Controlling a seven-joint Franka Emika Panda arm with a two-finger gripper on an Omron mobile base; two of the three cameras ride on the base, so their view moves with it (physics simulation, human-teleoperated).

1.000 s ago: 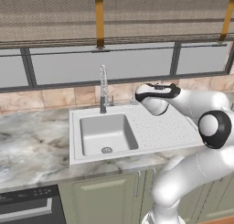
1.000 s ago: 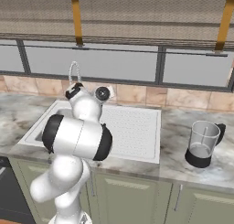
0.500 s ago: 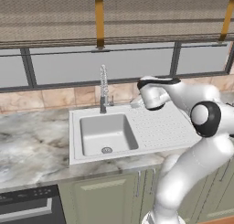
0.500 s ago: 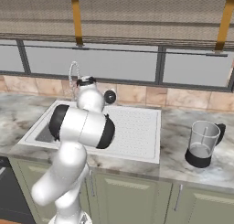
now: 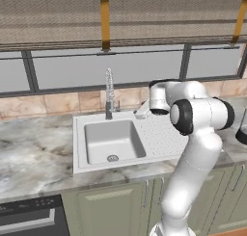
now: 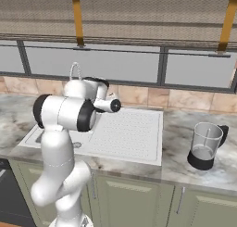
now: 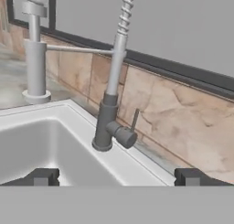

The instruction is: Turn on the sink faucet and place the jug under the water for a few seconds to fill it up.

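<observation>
The sink faucet (image 5: pixel 110 93) stands at the back of the sink (image 5: pixel 79 148), its coiled neck upright. In the hand view the faucet (image 7: pixel 108 122) is close ahead, with its small side lever (image 7: pixel 134 119) pointing up on the right of the dark base. No water runs from it. My gripper (image 5: pixel 139 113) hovers over the sink's back rim just right of the faucet, open and holding nothing; its fingertips (image 7: pixel 42 177) stand wide apart over the sink rim (image 7: pixel 119 161). The jug (image 6: pixel 206 145) stands upright on the counter far to the right, beyond the drainboard (image 6: pixel 132 133).
A tiled backsplash (image 7: pixel 183 122) and a window frame (image 5: pixel 144 83) rise right behind the faucet. A lighter grey post (image 7: pixel 35 58) joins the faucet neck by a thin bar. Marble counter (image 5: pixel 34 153) runs left of the sink. A dark appliance front (image 5: pixel 29 218) sits below left.
The arm has shifted slightly left, carrying the hand a little closer to the faucet. The jug has not moved.
</observation>
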